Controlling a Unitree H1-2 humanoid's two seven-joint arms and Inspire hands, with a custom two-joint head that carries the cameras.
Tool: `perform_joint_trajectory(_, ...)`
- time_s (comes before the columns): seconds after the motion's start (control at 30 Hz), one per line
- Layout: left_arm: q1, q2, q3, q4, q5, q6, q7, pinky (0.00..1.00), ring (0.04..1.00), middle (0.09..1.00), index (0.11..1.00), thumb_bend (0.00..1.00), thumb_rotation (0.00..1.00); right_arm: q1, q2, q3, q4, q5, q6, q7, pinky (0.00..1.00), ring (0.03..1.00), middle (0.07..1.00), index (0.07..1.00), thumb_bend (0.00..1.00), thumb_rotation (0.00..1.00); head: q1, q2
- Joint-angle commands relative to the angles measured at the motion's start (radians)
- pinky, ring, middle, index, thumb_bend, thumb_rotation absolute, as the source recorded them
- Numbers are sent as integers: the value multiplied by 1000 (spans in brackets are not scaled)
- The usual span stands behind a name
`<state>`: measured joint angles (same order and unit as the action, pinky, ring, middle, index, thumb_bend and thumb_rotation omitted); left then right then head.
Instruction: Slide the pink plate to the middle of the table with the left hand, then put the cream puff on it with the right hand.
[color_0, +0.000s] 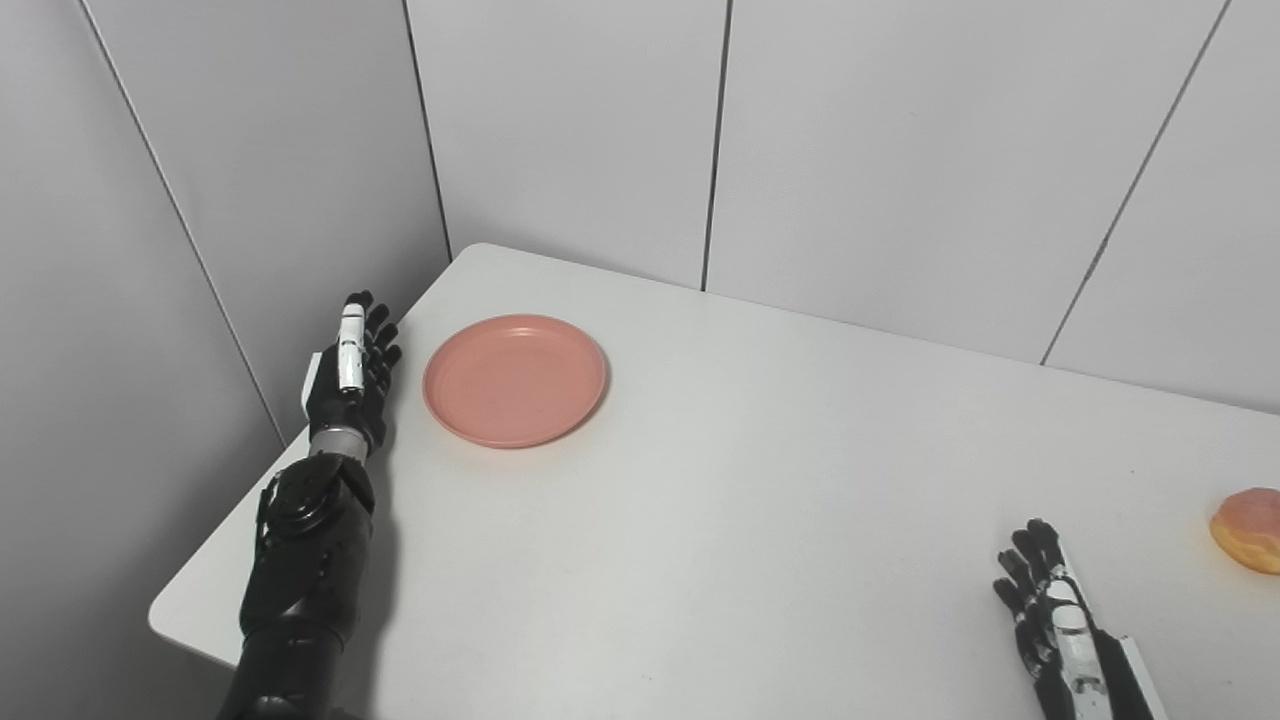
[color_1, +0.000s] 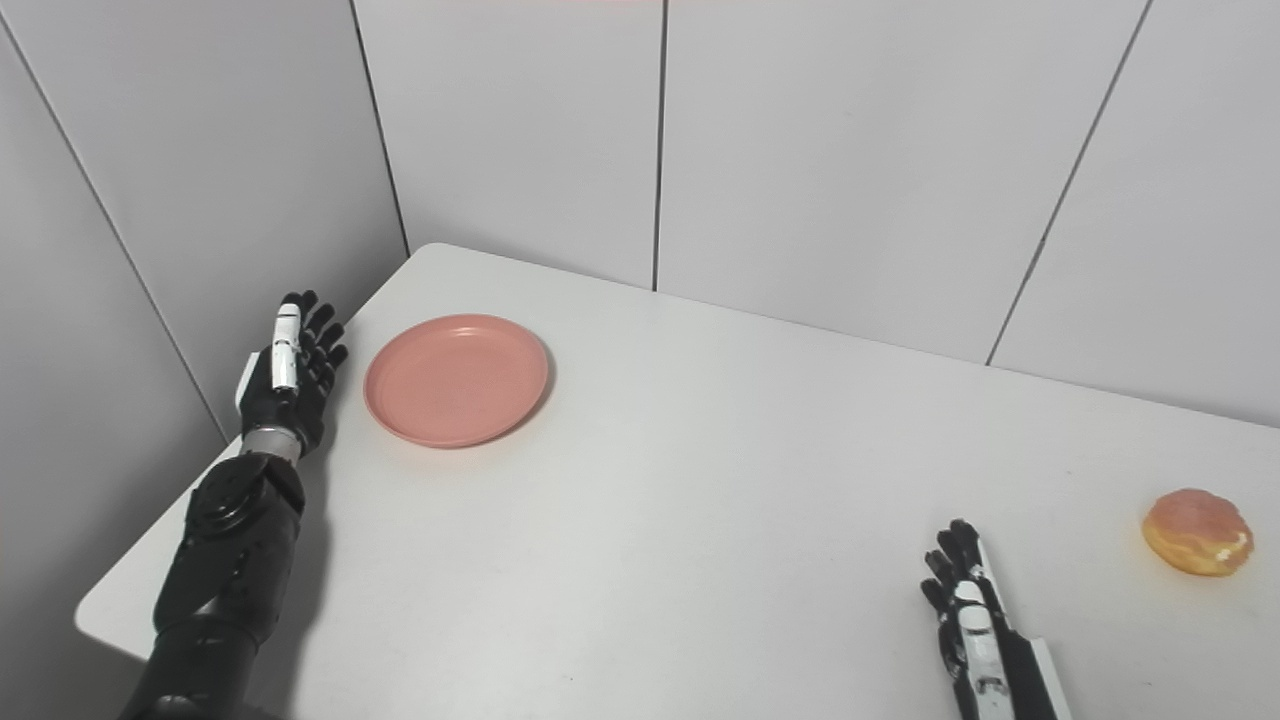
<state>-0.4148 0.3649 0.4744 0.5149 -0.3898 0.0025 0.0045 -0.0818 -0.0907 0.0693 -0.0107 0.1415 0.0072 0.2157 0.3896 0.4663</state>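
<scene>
The pink plate (color_0: 514, 379) lies empty on the white table (color_0: 760, 480) near its far left corner. My left hand (color_0: 352, 372) is open, fingers straight and pointing away, just left of the plate at the table's left edge, a small gap from the rim. The cream puff (color_1: 1198, 531), golden with a pinkish top, sits on the table at the right. My right hand (color_1: 968, 618) is open and empty near the front edge, left of the puff and apart from it.
Grey wall panels (color_0: 900, 150) stand close behind the table and along its left side (color_0: 150, 250). The table's left edge and front left corner (color_0: 165, 615) show next to my left forearm.
</scene>
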Motion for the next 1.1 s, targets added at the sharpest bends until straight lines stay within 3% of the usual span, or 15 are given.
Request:
perform_joint_trajectory(0.0, -38, 23, -3, 14, -13, -23, -23, 1000, 987, 982, 951, 365, 1000, -6, -6, -8, 9, -6, 9, -7, 1000, 1000, 1000, 1000, 160, 1000, 1, 0)
perform_joint_trajectory(0.77, -36, -15, -73, 25, -5, 1, -50, 1000, 983, 976, 969, 374, 1000, -7, -3, -9, 10, -6, 5, -8, 1000, 1000, 1000, 1000, 153, 1000, -13, 7)
perform_joint_trajectory(1.07, -38, -25, -100, 17, -5, 8, -53, 1000, 968, 963, 935, 377, 1000, -6, 0, -10, 7, -11, 9, -15, 1000, 1000, 1000, 1000, 166, 1000, -19, 11)
